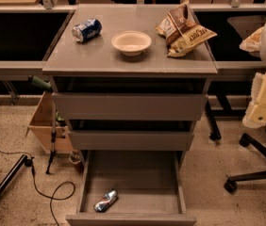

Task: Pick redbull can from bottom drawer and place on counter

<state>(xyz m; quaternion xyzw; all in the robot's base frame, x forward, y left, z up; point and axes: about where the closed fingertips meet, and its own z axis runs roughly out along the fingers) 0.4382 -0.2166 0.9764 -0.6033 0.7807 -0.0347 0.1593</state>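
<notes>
The redbull can (105, 200), slim, silver and blue, lies on its side near the front left of the open bottom drawer (137, 171). The drawer is pulled fully out and its grey inside shows. The counter (100, 55) is the grey top of the cabinet. My gripper (264, 98) shows as a cream-white shape at the right edge, level with the upper drawers. It is well to the right of the cabinet, far above the can, and holds nothing that I can see.
On the counter lie a blue soda can (87, 30) on its side, a white bowl (131, 42) and a snack bag (185, 29). The two upper drawers (129, 106) stand slightly ajar. A chair base (258, 173) stands right; a box (43, 121) and cables (53, 192) are left.
</notes>
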